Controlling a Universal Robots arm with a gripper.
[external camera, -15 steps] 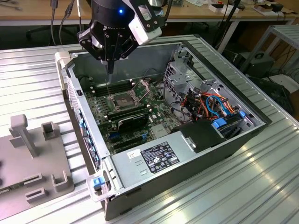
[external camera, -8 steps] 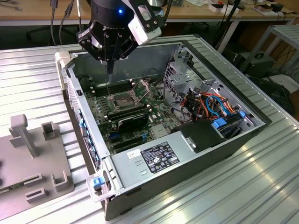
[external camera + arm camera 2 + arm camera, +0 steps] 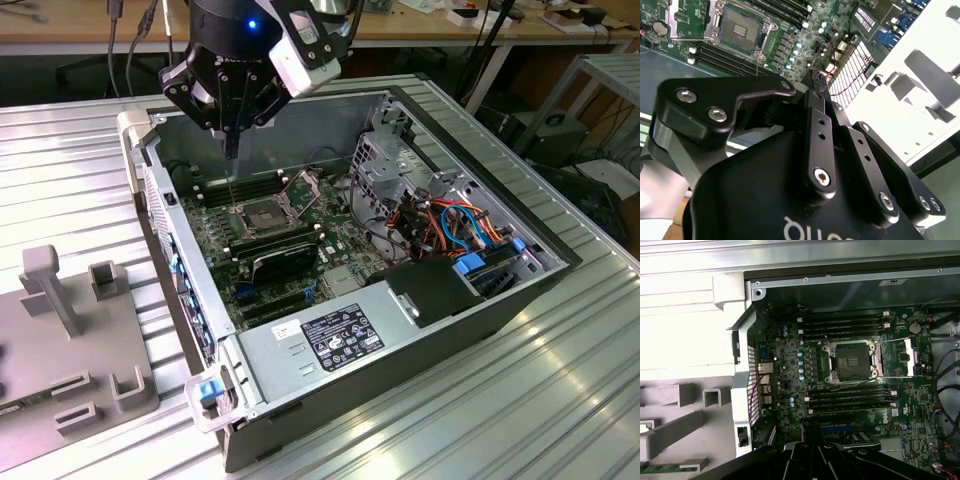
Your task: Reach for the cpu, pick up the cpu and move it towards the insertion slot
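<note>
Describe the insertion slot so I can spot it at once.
In the open computer case, find the green motherboard. The insertion slot is the square socket on it, between two banks of long black memory slots; its shiny metal frame and dark centre set it apart.

Exterior view: even, bright overhead room light. Ribbed metal counter (image 3: 560, 400) carries soft sheen, no hard glare. Computer case (image 3: 300, 130) interior darker, walls shading motherboard (image 3: 340, 225). Blue indicator light (image 3: 252, 24) glows on arm. Second wrist view: gripper (image 3: 815, 82) very close, black, soft-focused (screw heads catch small highlights). Grey fixture (image 3: 925, 70) beyond it blown out to near white. First wrist view: counter overexposed, pale, detail lost. Motherboard dim, in shade of case, slightly grainy.
</note>
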